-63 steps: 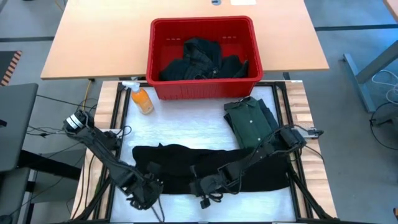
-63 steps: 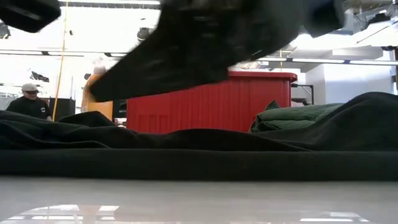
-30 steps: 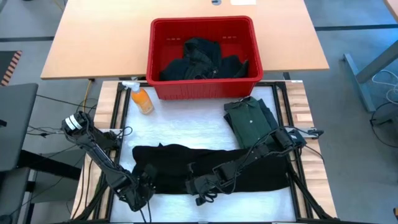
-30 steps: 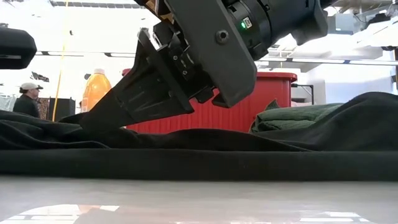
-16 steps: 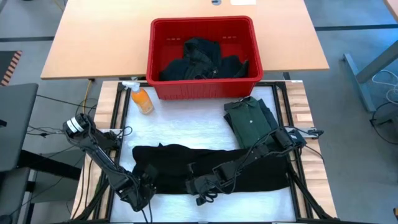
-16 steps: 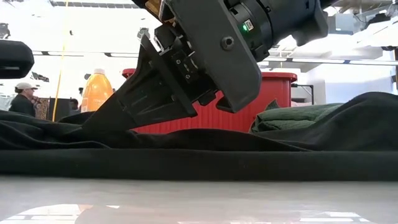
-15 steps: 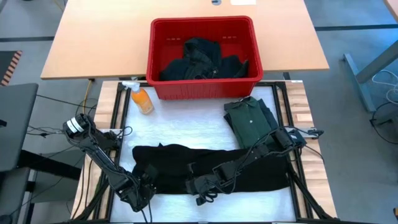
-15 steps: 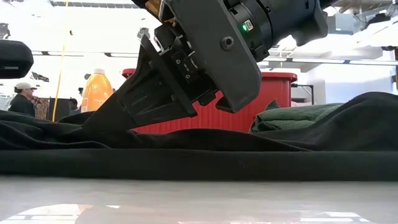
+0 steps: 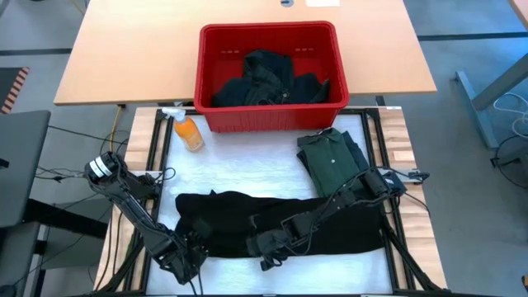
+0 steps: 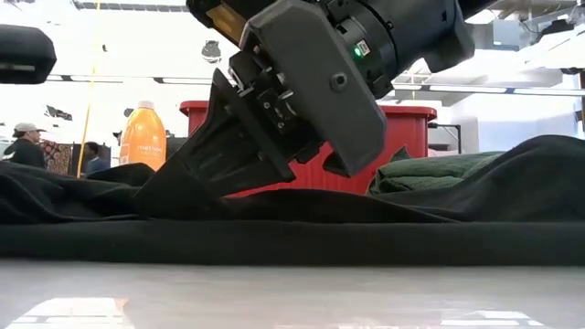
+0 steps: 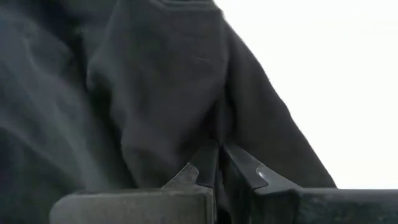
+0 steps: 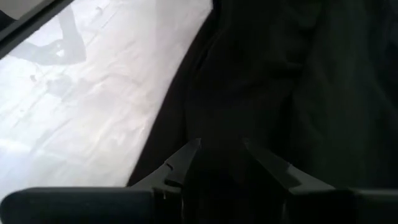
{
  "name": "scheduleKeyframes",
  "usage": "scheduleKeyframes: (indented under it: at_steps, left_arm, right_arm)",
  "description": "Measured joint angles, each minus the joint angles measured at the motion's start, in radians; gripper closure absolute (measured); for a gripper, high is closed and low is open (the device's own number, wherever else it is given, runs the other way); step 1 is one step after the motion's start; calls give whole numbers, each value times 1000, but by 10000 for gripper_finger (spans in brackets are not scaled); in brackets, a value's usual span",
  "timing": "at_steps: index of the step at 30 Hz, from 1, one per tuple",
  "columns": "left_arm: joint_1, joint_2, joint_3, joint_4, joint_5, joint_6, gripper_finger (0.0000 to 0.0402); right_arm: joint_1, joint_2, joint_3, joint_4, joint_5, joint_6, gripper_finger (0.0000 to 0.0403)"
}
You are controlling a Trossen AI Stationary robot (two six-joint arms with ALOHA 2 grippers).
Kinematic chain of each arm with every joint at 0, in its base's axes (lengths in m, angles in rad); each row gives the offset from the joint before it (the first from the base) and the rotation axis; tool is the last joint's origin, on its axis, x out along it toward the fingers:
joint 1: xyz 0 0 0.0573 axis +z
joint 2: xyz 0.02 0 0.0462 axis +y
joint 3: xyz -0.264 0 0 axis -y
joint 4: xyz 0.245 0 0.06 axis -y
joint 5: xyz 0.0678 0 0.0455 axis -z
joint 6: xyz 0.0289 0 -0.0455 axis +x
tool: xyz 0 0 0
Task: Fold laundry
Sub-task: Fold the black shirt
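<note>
Cloth is now pinched at the left side: the left gripper has closed its fingers on the near left corner of the black garment, where half a second ago it was still half open. In the high view this gripper sits low at the garment's near left edge. The garment lies spread across the white mat, in front of the red basket that holds more dark laundry.

The right gripper has not moved; its fingers stand half wide around a fold of the same garment near the middle of its near edge. A folded green shirt rests at the right. I judge only the left grip is ready for the fold.
</note>
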Motion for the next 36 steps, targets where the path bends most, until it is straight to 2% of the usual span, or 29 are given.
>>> scheduleKeyframes:
  at_steps: [6,17,23,36]
  left_arm:
    - [0,-1,14,-10,95,-17,401]
    - [1,-2,14,2,87,-36,401]
    - [-1,-3,19,-7,129,-54,401]
    - [-57,-70,29,-34,68,-184,401]
  right_arm:
    - [-11,0,0,10,3,3,266]
    - [-12,69,3,47,-25,86,266]
    - [-9,65,5,-4,-18,111,266]
    - [-10,63,3,-40,-17,132,269]
